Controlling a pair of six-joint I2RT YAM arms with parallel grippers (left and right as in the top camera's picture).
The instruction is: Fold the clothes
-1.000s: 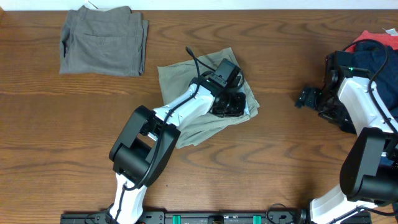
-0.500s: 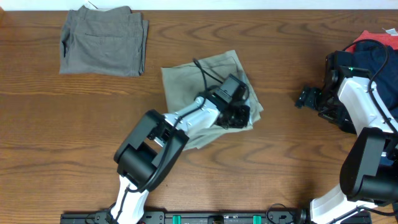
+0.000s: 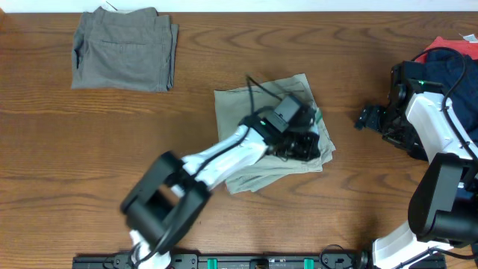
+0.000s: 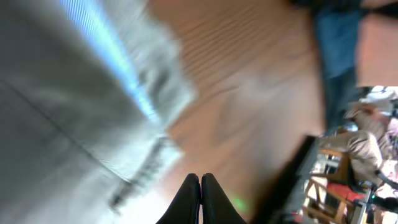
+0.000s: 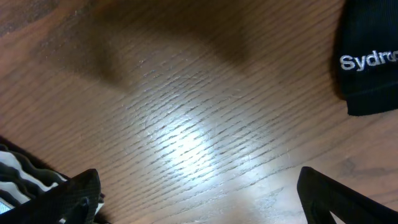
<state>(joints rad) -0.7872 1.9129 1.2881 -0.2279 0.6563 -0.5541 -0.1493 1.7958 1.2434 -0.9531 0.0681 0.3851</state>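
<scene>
Pale khaki trousers (image 3: 265, 153) lie folded in the middle of the table. My left gripper (image 3: 308, 143) sits over their right part, near the right edge. In the left wrist view its black fingertips (image 4: 200, 182) are pressed together with nothing visible between them, and blurred khaki cloth (image 4: 74, 112) fills the left side above wood. Folded grey-olive trousers (image 3: 124, 48) lie at the back left. A heap of navy, red and black garments (image 3: 448, 60) sits at the far right. My right gripper (image 3: 367, 117) hovers open over bare wood (image 5: 199, 199) just left of that heap.
A black garment with white lettering (image 5: 370, 62) shows at the upper right of the right wrist view. Striped black-and-white cloth (image 5: 22, 168) shows at its lower left. The table's front rail (image 3: 254, 261) runs along the near edge.
My left arm has swung right and slightly toward the front. The khaki trousers have slid right with it and turned a little. The right arm has not moved.
</scene>
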